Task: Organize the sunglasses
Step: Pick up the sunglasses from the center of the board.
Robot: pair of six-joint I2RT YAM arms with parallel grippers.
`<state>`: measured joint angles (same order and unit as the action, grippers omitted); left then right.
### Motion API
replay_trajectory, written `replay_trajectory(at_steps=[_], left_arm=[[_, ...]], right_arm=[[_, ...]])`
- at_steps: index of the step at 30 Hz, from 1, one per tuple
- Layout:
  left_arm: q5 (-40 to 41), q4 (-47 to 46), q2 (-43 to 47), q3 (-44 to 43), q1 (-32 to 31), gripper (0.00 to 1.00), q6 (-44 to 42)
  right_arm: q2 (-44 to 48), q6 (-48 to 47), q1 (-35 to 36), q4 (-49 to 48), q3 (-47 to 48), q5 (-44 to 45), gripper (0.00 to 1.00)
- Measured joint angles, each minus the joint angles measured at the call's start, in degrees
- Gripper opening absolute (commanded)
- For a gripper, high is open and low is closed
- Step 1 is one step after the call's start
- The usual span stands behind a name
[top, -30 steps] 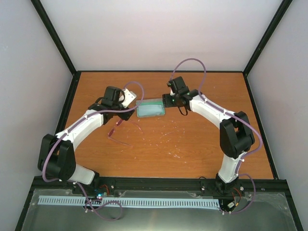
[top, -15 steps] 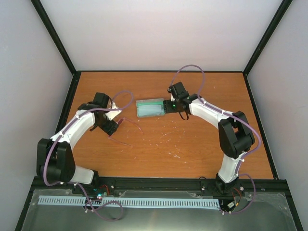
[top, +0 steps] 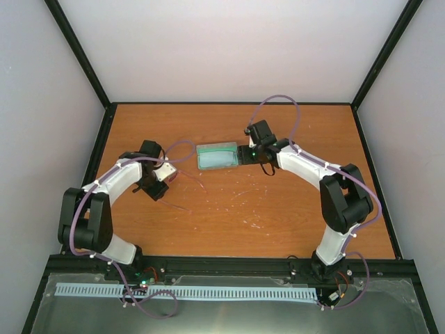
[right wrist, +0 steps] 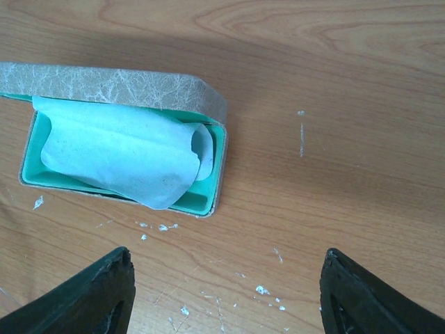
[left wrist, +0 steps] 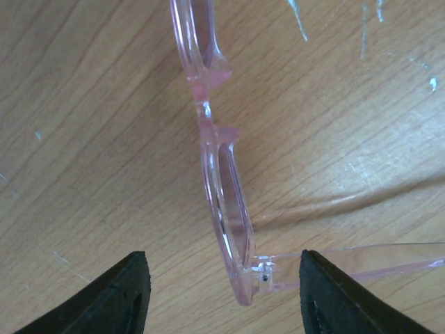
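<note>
Though ungripped, sunglasses [left wrist: 222,181] between spread left fingers [left wrist: 128,296]; right fingers [right wrist: 104,292] parted too.

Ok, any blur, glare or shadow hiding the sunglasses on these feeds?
Left wrist: sunglasses sharp, a soft shadow beside the temple. Top external: only a faint pink trace, too small to read. Right wrist: case and cloth crisp, no glare.

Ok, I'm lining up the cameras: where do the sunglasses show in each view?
Top external: sunglasses left of centre, down-left of the open case.
Left wrist: sunglasses mid-picture, frame running top to bottom.
Right wrist: not in it.
Shared landmark: the scuffed wooden table.
</note>
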<state>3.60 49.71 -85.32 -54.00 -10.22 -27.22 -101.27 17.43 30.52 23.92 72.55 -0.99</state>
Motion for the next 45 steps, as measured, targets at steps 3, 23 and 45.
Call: replay_trajectory(at_steps=[3,23,45], left_arm=[[0.57,-0.96,-0.35,0.96,0.15,0.51,-0.70],[-1.29,-6.01,-1.46,4.00,0.52,0.01,-2.91],[-50.71,6.19,-14.19,-32.96,0.59,0.01,2.62]], right_arm=[[0.04,0.15,-0.02,-0.20,-0.42,-0.11,0.71],[0.33,0.68,-0.07,-0.09,-0.68,-1.18,0.69],[15.45,12.33,-22.18,-34.69,-18.29,-41.88,0.69]])
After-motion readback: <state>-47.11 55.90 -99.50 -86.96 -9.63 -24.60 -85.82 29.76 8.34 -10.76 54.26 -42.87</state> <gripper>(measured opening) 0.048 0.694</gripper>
